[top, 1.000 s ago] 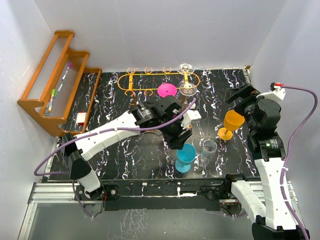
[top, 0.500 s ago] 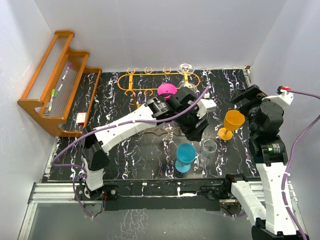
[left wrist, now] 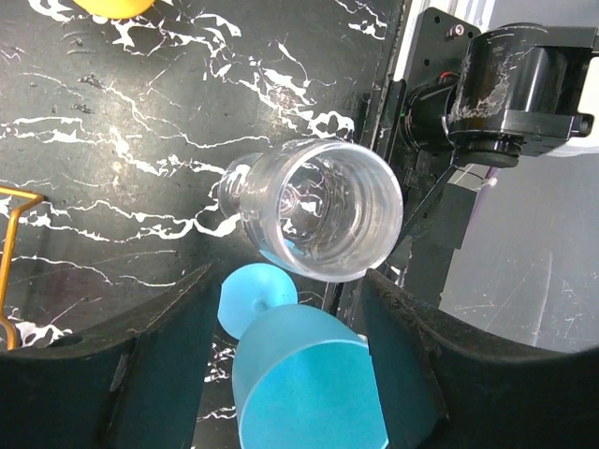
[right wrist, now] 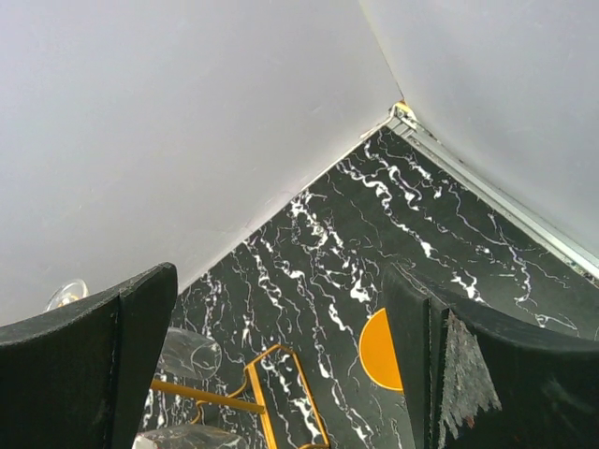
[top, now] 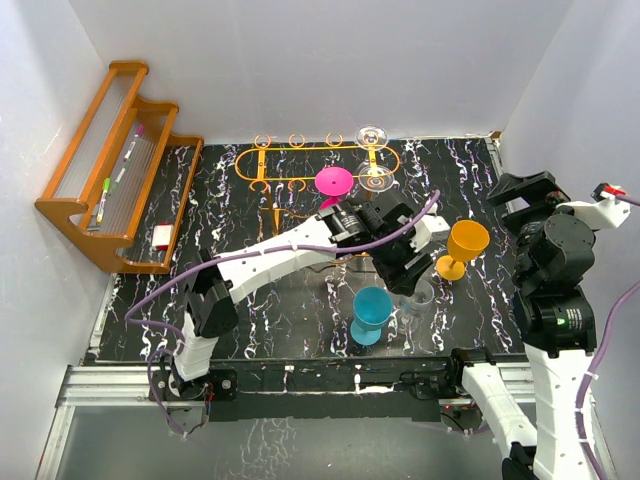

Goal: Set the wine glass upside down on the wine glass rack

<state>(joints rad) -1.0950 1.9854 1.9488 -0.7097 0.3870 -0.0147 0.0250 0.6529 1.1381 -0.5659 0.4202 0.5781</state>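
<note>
Black marble-patterned table, veined white and walled in plain white. The clear wine glass stands upright near the front edge, stem vertical and mouth up, just beside a blue wine glass. The left tool hangs above it with fingers spread but still short of the bowl, gripping nothing. The wine glass rack lies beyond, toward the back wall and to the left, so the glass must go away from the arm bases and be turned over. The left arm is much nearer. The right tool is spread and empty, well apart at the right side. No brand, label or writing is legible.
</note>
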